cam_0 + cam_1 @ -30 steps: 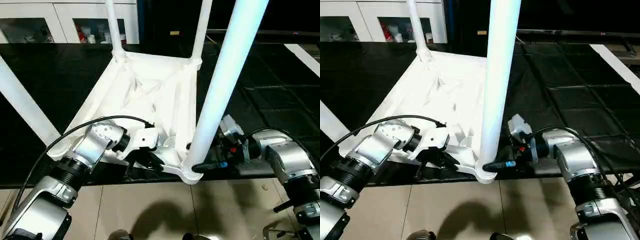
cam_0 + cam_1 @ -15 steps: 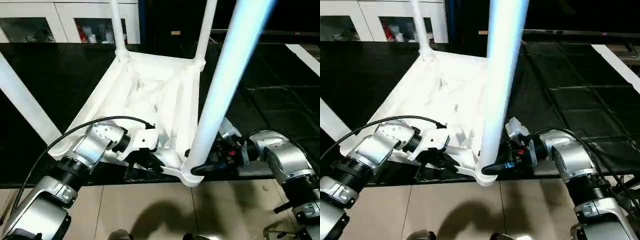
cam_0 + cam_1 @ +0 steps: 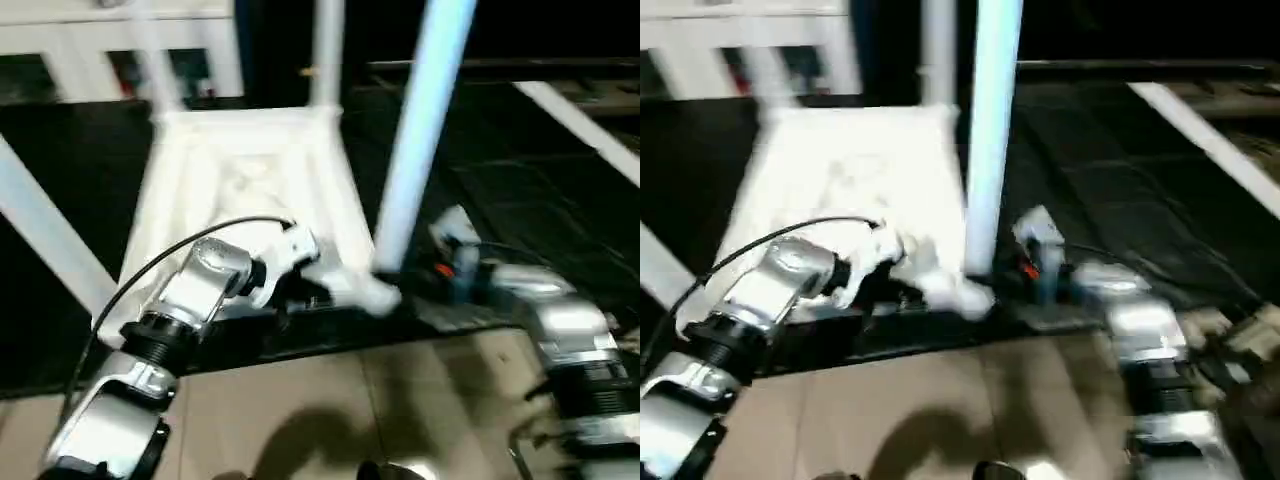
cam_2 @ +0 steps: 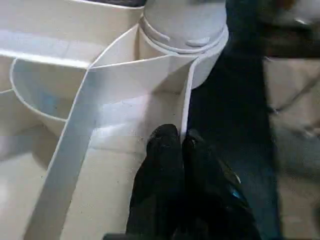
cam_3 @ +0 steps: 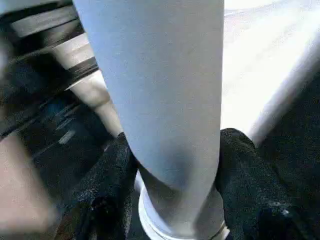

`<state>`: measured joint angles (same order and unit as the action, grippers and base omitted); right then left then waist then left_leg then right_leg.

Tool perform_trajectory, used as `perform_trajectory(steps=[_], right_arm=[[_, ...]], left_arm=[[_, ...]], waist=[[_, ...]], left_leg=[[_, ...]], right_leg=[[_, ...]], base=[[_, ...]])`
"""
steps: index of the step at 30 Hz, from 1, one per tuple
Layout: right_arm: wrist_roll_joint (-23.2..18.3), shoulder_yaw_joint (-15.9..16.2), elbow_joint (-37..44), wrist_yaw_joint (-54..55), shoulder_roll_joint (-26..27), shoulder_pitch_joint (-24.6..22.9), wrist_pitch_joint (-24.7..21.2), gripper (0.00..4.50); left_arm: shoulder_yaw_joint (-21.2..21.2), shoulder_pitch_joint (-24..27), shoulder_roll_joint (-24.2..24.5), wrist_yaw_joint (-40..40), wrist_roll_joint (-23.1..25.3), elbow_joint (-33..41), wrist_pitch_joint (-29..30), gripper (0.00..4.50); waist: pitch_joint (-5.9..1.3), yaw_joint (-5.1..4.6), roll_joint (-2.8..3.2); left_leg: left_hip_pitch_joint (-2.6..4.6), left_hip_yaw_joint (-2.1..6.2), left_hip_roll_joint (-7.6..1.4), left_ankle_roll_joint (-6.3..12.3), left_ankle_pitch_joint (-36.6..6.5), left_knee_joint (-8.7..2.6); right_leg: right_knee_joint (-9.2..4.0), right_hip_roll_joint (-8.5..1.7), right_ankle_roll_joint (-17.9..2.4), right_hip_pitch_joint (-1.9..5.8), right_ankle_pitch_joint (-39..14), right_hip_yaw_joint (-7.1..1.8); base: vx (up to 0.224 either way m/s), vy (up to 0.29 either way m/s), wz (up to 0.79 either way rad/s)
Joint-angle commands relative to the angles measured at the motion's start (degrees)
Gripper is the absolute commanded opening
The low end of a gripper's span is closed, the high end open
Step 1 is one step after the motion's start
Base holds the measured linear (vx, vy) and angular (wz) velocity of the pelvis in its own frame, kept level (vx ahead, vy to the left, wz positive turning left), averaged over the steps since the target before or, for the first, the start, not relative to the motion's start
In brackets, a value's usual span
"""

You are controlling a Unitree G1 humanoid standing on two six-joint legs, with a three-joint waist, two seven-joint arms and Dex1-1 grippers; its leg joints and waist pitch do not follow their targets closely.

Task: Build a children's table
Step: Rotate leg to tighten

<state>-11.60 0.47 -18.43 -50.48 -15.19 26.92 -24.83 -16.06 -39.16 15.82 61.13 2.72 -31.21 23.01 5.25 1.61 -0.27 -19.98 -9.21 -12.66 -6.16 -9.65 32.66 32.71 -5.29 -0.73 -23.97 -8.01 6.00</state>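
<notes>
We find the near leg upright between our right gripper's half-open fingers, both pads touching it just above the corner socket, while our left gripper pinches the tabletop's rim.

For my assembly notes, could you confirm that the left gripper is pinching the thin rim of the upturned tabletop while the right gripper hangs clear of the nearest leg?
Not quite. The left gripper does pinch the tabletop rim, but the right gripper is not clear: the right wrist view shows its fingers on either side of the nearest leg, close against it.
</notes>
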Motion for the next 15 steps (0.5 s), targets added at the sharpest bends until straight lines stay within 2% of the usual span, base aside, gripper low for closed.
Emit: perform_trajectory(steps=[1, 2, 3, 4, 5, 6, 7, 8, 10, 11, 13, 14, 15], right_arm=[[-0.4, 4.5, -0.7, 2.9, 4.8, -0.2, -4.1, 1.99], [0.4, 4.0, -1.6, 7.0, 7.2, 0.3, -3.9, 1.97], [1.5, 3.1, -3.3, 12.6, 10.1, 1.2, -3.1, 1.97], [2.3, 2.5, -4.7, 16.7, 12.2, 2.0, -2.3, 1.96], [2.8, 1.4, -6.5, 21.0, 14.3, 3.1, -1.4, 1.95], [3.0, 0.7, -7.6, 23.5, 15.5, 3.7, -0.9, 1.95], [3.5, -0.3, -8.7, 26.4, 16.8, 4.5, 0.0, 1.95], [4.0, -1.0, -9.6, 28.8, 17.7, 5.2, 0.9, 1.95], [3.9, -1.6, -10.5, 30.0, 18.6, 5.9, 2.5, 1.95], [3.8, -1.5, -10.4, 29.2, 18.7, 5.8, 3.2, 1.95], [3.5, -1.7, -10.0, 27.9, 18.6, 5.4, 4.1, 1.95], [3.4, -2.0, -9.8, 27.5, 18.7, 5.1, 4.3, 2.3], [3.4, -2.1, -9.6, 27.4, 18.5, 4.9, 4.9, 2.3]], left_arm=[[0.7, -1.1, -4.3, -4.0, -1.8, 0.7, 1.1, 0.0], [1.3, -1.5, -5.6, -6.1, -1.8, 0.1, 1.4, 0.0], [2.3, -2.2, -7.3, -9.0, -1.9, -1.1, 1.6, 0.0], [3.1, -2.8, -8.7, -11.2, -2.0, -2.1, 1.6, 0.0], [3.9, -3.4, -10.0, -13.4, -2.2, -3.0, 1.6, 0.0], [4.4, -3.8, -10.7, -14.7, -2.3, -3.5, 1.6, 0.0], [5.0, -4.2, -11.5, -16.3, -2.3, -3.9, 1.5, 0.0], [5.4, -4.6, -12.1, -17.5, -2.3, -4.3, 1.3, 0.0], [6.1, -5.1, -12.6, -18.8, -2.4, -4.3, 1.2, 0.0], [6.1, -5.1, -12.5, -19.0, -2.4, -4.1, 1.3, 0.0], [5.7, -4.8, -11.9, -18.4, -1.7, -3.8, 0.7, 0.0], [5.4, -4.6, -11.6, -17.9, -1.3, -3.7, 0.2, 0.0], [5.0, -4.4, -11.2, -17.5, -1.0, -3.6, -0.1, 0.0]], waist=[[-3.07, 0.2, -0.71], [-3.09, -0.09, -0.21], [-3.18, -0.6, -0.09], [-3.04, -0.76, 0.37], [-2.94, -1.6, 0.53], [-2.98, -2.11, 1.12], [-2.95, -2.45, 1.09], [-2.78, -2.72, 1.3], [-2.42, -3.09, 0.94], [-2.57, -3.08, 0.75], [-2.71, -2.88, 0.68], [-2.67, -2.7, 0.63], [-2.81, -2.56, 0.57]], left_leg=[[-0.71, -0.01, 1.39, 1.68, -19.2, -3.34], [-0.27, 0.14, 1.1, 1.94, -20.1, -3.41], [-0.86, 0.62, 0.86, 1.79, -21.2, -3.76], [-0.75, 0.76, 0.7, 1.64, -22.2, -3.92], [-0.35, 1.24, 0.47, 1.07, -25.7, -4.05], [0.59, 1.6, -0.07, 1.57, -28.9, -4.16], [0.3, 1.86, -0.46, 1.87, -30.0, -4.55], [0.03, 2.19, -0.93, 2.19, -32.1, -5.26], [0.99, 1.77, 0.02, 2.23, -33.1, -4.82], [1.28, 1.51, 0.74, 2.39, -31.1, -4.17], [0.55, 1.44, 0.85, 3.02, -28.1, -4.22], [0.5, 1.32, 0.86, 3.27, -27.0, -4.29], [0.36, 1.26, 0.88, 3.5, -25.6, -4.31]], right_leg=[[-7.05, -2.21, 0.0, 3.18, -41.9, -0.24], [-7.35, -2.37, -0.5, 3.02, -40.6, 0.04], [-7.37, -2.37, -0.8, 3.83, -38.7, 0.86], [-7.56, -2.34, -0.8, 3.79, -38.2, 1.13], [-8.11, -2.28, -0.5, 3.86, -37.9, 2.24], [-8.5, -2.54, -0.7, 4.16, -35.5, 2.85], [-8.0, -2.57, -1.2, 4.57, -33.2, 2.79], [-7.46, -2.54, -2.1, 4.94, -30.1, 2.46], [-8.27, -2.59, -2.5, 3.77, -32.4, 2.4], [-8.82, -2.92, -2.2, 3.58, -34.9, 2.64], [-8.65, -3.19, -2.2, 3.91, -34.5, 2.28], [-8.53, -3.23, -2.8, 3.72, -33.8, 1.99], [-8.16, -3.29, -3.6, 3.76, -32.7, 1.69]], base=[[0.0, 0.0, 0.0], [0.0, 0.0, 0.0], [0.0, 0.0, 0.0], [0.0, 0.0, 0.0], [0.0, 0.0, 0.0], [0.0, 0.0, 0.0], [0.0, 0.0, 0.0], [0.0, 0.0, 0.0], [0.0, 0.0, 0.0], [0.0, 0.0, 0.0], [0.0, 0.0, 0.0], [0.0, 0.0, 0.0], [0.0, 0.0, 0.0]])
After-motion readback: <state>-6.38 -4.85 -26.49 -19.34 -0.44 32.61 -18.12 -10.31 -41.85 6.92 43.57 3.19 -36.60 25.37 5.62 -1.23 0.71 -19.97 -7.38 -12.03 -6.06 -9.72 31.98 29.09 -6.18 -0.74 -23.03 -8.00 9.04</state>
